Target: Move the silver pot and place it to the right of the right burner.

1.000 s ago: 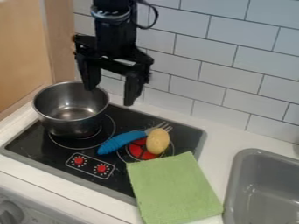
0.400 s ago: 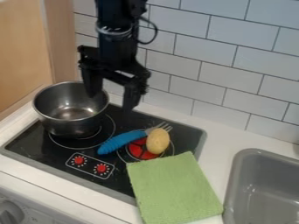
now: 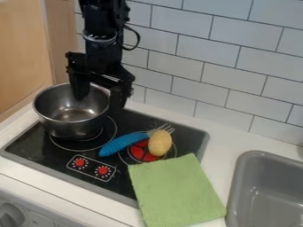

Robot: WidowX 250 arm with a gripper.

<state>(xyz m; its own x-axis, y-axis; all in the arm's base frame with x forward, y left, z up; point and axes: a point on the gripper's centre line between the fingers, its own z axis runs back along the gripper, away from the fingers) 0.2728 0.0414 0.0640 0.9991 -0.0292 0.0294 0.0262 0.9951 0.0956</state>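
The black gripper (image 3: 99,100) hangs at the right rear rim of the silver pot, open, one finger over the pot's inside and the other outside past its right edge. The silver pot (image 3: 72,126) stands upright on the left burner (image 3: 109,136), empty inside. To its right, the right burner (image 3: 140,153) shows red, partly covered by a yellow potato-like object (image 3: 160,142) and a blue-handled fork (image 3: 123,142).
A green cloth (image 3: 176,190) lies over the stove's front right corner and the counter (image 3: 222,142). A grey sink (image 3: 237,186) is at the right. Behind the stove rises the white tiled wall (image 3: 237,71); a wooden panel (image 3: 24,53) stands at the left.
The gripper has moved left and a little lower, bringing one finger over the pot's opening. The pot, fork, yellow object and cloth have stayed in place.
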